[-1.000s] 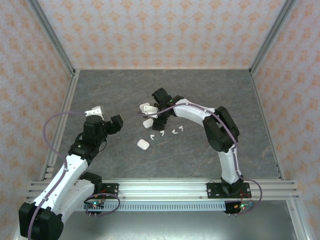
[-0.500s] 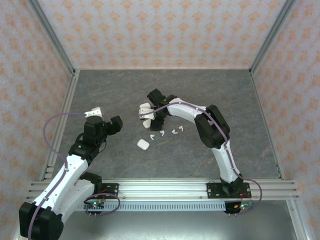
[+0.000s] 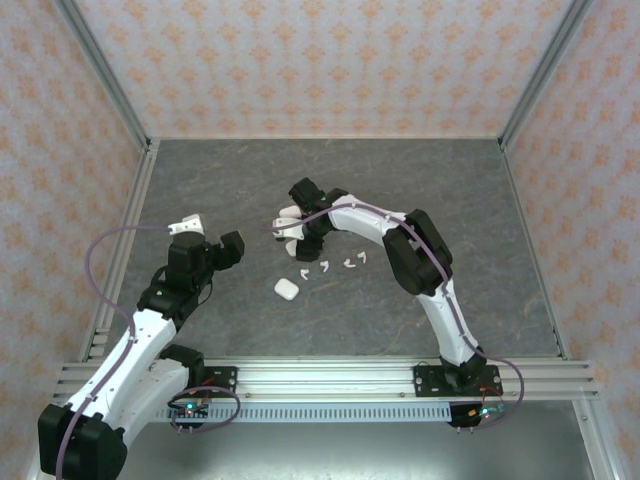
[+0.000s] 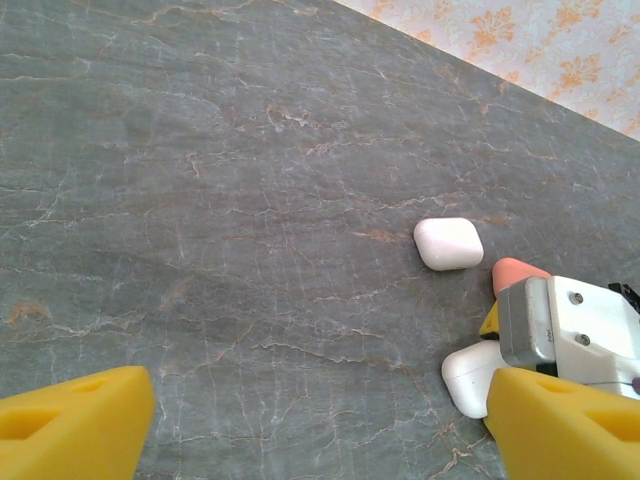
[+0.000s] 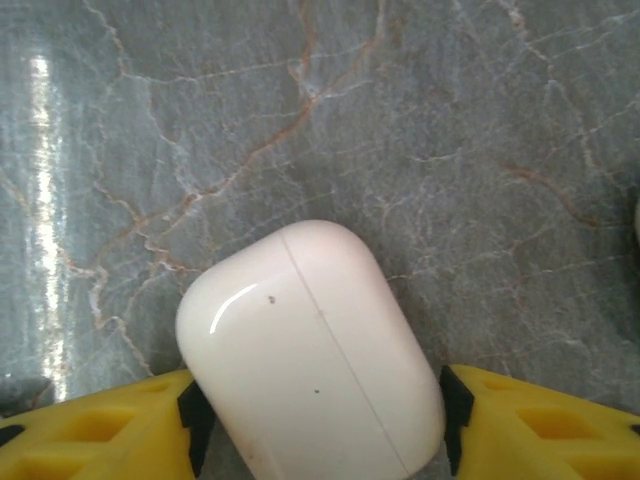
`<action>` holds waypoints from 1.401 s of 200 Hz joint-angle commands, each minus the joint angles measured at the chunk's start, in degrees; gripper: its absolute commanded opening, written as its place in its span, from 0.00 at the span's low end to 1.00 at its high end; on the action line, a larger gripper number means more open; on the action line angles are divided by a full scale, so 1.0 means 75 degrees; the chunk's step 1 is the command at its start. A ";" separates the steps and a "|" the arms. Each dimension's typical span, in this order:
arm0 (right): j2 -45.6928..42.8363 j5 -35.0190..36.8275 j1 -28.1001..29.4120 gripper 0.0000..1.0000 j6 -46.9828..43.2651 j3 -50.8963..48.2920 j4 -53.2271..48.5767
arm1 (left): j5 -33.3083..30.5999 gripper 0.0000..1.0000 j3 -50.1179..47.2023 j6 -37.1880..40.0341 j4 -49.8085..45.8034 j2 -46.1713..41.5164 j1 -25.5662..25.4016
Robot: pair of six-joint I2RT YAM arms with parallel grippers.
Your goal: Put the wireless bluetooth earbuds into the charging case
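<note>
While the earbuds (image 3: 326, 266) lie loose on the grey table (image 3: 450, 200), we log | right gripper (image 5: 320, 440): pads pressed on both sides of a closed white charging case (image 5: 310, 340), just beyond them | second closed case (image 3: 286, 289): near the earbuds, toward the arm bases | left gripper (image 3: 210, 237): spread wide, empty.

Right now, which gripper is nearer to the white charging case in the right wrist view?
Right. The right gripper straddles the white charging case, a pad against each side. The left gripper hangs open well off to its left, apart from it.
</note>
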 commanded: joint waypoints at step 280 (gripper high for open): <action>-0.9179 0.0690 -0.0104 0.38 0.2852 -0.7298 0.4697 | 0.5603 0.85 0.2546 -0.0760 0.1636 0.2253 -0.2168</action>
